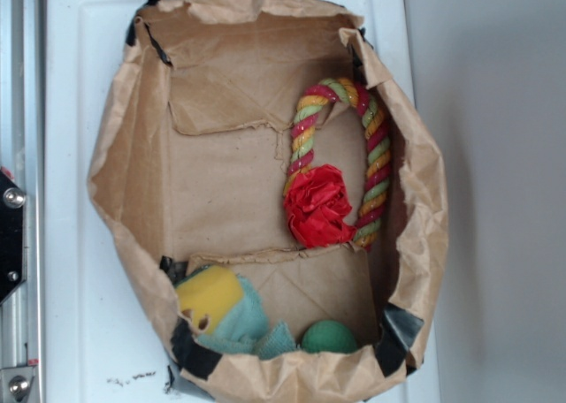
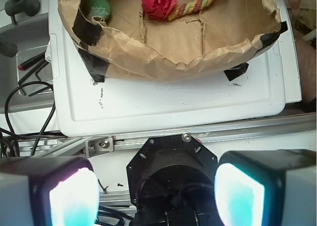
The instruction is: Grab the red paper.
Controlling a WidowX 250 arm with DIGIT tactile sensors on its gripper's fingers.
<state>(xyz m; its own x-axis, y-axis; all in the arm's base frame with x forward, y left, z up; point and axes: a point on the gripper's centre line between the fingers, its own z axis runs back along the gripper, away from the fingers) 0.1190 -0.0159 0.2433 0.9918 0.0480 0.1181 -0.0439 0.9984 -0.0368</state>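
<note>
We see the bright red crumpled paper wad (image 1: 318, 206) at three o'clock inside the brown paper bag (image 1: 221, 182), touching the twisted rope loop (image 1: 376, 160). It looks light and soft; we have yet to pinch its creased top. Our fingers (image 2: 74, 198) stand open, far outside.

Red paper (image 2: 159, 1) cropped in wrist view.

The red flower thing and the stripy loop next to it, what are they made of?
The red paper looks like thin, matte tissue paper, from its many sharp creases and crumpled, rosette shape. The rope loop looks like hard twisted plastic, with red, yellow and green strands wound together and a shiny surface. The brown bag holding both looks like wrinkled kraft paper.
</note>
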